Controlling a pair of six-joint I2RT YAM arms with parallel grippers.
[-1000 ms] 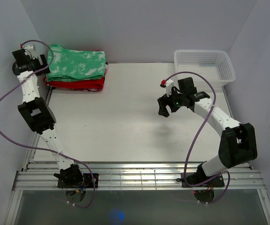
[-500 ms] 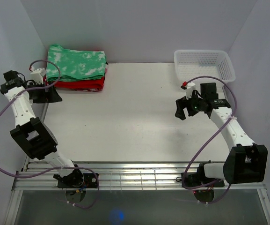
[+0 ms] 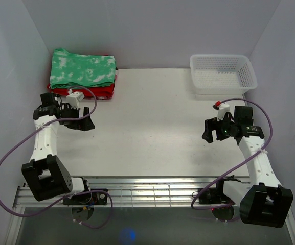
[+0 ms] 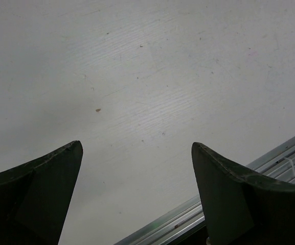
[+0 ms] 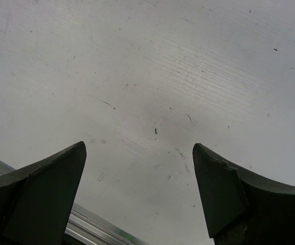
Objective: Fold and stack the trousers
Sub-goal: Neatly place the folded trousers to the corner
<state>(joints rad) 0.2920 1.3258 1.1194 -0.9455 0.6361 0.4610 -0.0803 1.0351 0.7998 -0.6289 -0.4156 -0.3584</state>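
Note:
The green tie-dye trousers (image 3: pixel 82 70) lie folded on top of a plain red folded garment (image 3: pixel 91 92) at the table's back left corner. My left gripper (image 3: pixel 85 122) hangs open and empty over the bare table a little in front of that stack; in the left wrist view (image 4: pixel 137 148) only the white tabletop shows between its fingers. My right gripper (image 3: pixel 208 132) is open and empty over the right side of the table; the right wrist view (image 5: pixel 139 148) shows only the tabletop between its fingers.
A white plastic basket (image 3: pixel 223 73) stands at the back right. The table's metal front rail (image 3: pixel 152 191) runs along the near edge and shows in both wrist views. White walls close in the left, back and right sides.
Both arms have pulled back toward the near edge. The left gripper came away from the stack to in front of it. The right gripper moved right and nearer. The stack has not moved.

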